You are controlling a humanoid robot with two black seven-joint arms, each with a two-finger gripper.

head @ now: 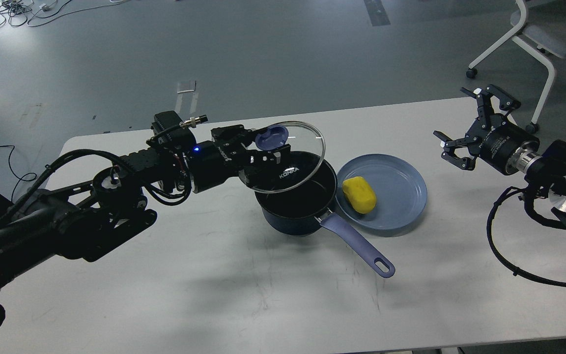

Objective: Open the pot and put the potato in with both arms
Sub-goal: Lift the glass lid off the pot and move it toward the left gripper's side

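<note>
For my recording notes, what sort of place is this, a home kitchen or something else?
Probably a lab or office, not a kitchen: bare grey floor, loose black cables, a white wheeled chair and a plain white table.

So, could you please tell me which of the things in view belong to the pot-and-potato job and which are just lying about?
Part of the job:
- pot, open
- glass lid, held tilted above the pot by the left gripper
- potato, on the blue plate
- right gripper, jaws open, empty

Just lying about:
- chair
- floor cables
</note>
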